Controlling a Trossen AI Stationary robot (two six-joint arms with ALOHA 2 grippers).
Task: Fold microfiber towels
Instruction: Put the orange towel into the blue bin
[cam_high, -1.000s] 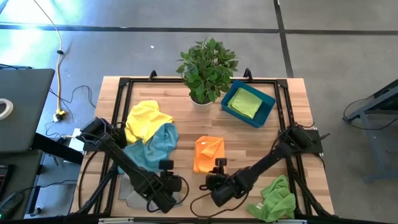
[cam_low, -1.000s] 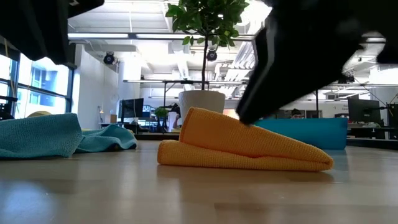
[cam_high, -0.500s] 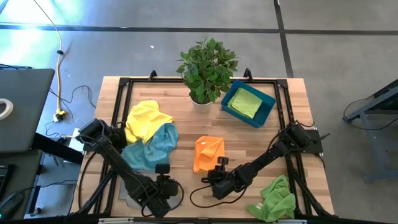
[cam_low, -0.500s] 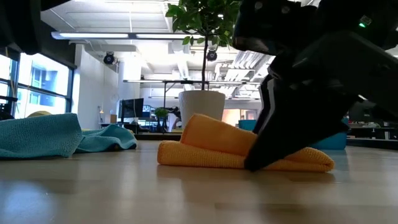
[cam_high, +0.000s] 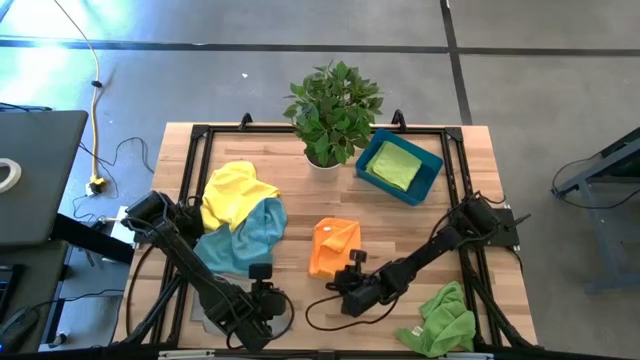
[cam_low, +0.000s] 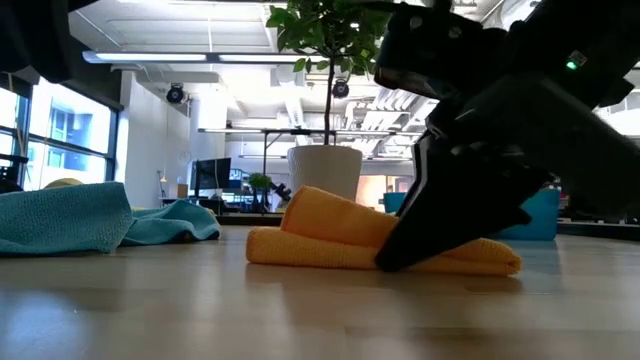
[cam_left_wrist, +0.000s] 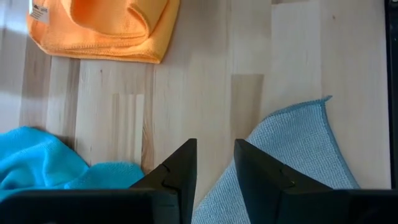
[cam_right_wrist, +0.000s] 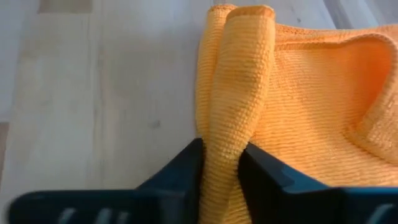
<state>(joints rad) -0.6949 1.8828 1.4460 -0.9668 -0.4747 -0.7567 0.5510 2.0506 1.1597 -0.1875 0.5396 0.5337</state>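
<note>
Two labels are showing: a small white tag sewn to a corner of the orange towel (cam_left_wrist: 99, 28), its print too small to read, and a white tag on the green towel. Since a second ago the right gripper (cam_high: 353, 283) has been dropping from above the towel to its near edge, and its fingers (cam_right_wrist: 186, 163) are now pinching a raised fold of the orange towel (the cloth is bulging up between them). The towel is lying mid-table and has been sliding slightly leftward in the low view. The left gripper (cam_left_wrist: 214, 163) is hovering unchanged, fingers parted around nothing, over the grey towel (cam_left_wrist: 292, 158) beside the light blue towel (cam_high: 243, 237).
</note>
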